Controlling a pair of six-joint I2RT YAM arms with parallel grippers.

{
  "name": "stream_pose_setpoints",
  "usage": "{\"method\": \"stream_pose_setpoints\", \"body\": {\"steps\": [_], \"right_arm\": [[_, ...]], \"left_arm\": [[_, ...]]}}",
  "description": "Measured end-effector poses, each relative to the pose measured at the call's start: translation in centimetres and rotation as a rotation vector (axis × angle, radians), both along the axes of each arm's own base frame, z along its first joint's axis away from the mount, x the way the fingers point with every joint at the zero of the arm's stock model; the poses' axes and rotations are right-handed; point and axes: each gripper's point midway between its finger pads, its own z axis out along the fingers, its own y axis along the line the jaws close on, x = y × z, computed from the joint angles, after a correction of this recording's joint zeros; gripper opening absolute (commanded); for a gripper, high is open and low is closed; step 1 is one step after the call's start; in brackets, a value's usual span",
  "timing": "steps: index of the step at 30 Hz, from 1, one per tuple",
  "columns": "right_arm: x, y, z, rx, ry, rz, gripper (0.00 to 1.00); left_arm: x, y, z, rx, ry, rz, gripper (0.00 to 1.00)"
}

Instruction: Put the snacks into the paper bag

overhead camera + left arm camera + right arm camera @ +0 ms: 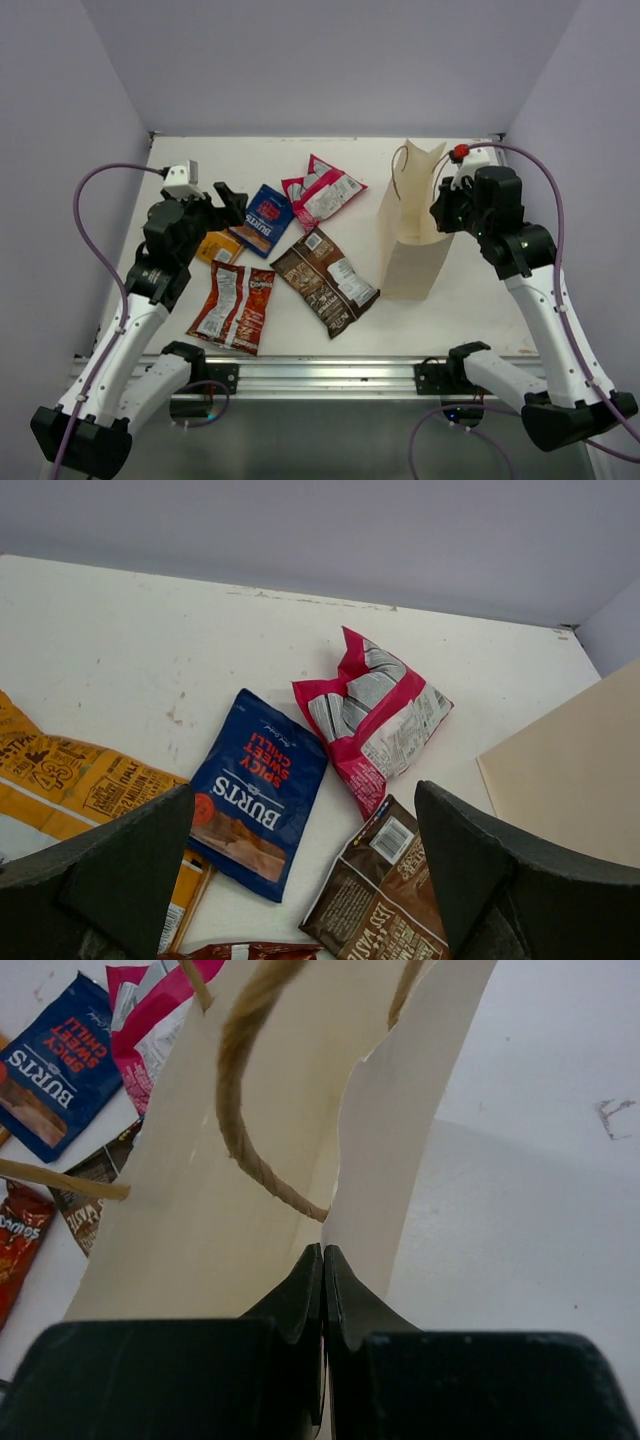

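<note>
Bag (410,240) stands upright, mouth up, rim clamped in right hand (322,1260); left hand (305,795) spread wide over blue packet (258,800).

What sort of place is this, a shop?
Probably a robot test booth: plain lilac walls enclose a white tabletop, two cabled robot arms sit mounted on a metal rail, and foil snack packets lie beside a beige kraft paper bag.

Five packets, orange (216,247), blue (264,219), pink (325,193), brown (325,280), red (235,307); one paper bag (410,240)
</note>
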Motion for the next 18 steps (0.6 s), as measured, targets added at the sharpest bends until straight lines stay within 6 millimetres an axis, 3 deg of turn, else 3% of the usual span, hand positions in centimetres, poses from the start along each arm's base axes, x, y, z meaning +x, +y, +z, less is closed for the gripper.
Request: {"method": "stream_pose_setpoints", "body": {"steps": [9, 18], "right_arm": [[0.5, -3.1, 1.6, -0.121, -0.047, -0.135, 0.0], [0.9, -3.4, 0.9, -0.149, -0.023, -0.149, 0.0]], "left_arm": [[0.0, -0.3, -0.6, 0.003, 0.009, -0.01, 0.96], [0.5, -1.1, -1.7, -0.003, 0.004, -0.028, 0.95]]}}
